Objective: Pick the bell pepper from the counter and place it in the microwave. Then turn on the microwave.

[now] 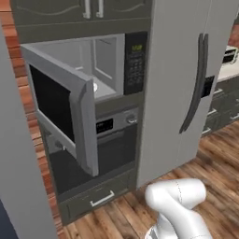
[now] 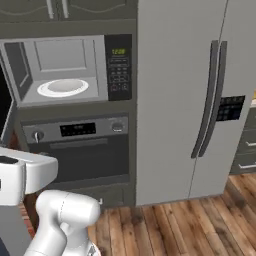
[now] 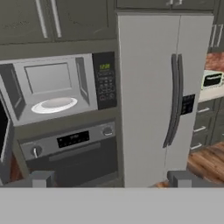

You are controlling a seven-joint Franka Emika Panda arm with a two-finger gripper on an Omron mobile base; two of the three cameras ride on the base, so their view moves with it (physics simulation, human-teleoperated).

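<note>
The microwave [image 2: 60, 65] is built into the wall column, and its dark glass door [image 1: 60, 107] is swung wide open to the left. A white round plate [image 3: 54, 105] lies bare inside the cavity. The black keypad panel [image 3: 105, 81] with green digits sits to the right of the opening. In the hand view my gripper [image 3: 113, 179] faces the microwave from some distance. It is open, its two fingertips [image 3: 41, 178] far apart with nothing between them. The bell pepper is out of view. A strip of pale counter [image 3: 212, 92] over dark drawers lies far right.
A knobbed oven [image 2: 80, 150] sits right under the microwave, with a drawer [image 1: 100, 198] below it. A tall grey fridge [image 2: 200, 100] with dark handles stands to the right. A small appliance [image 3: 212, 79] rests on the far counter. Wooden floor [image 2: 190, 225] spreads in front.
</note>
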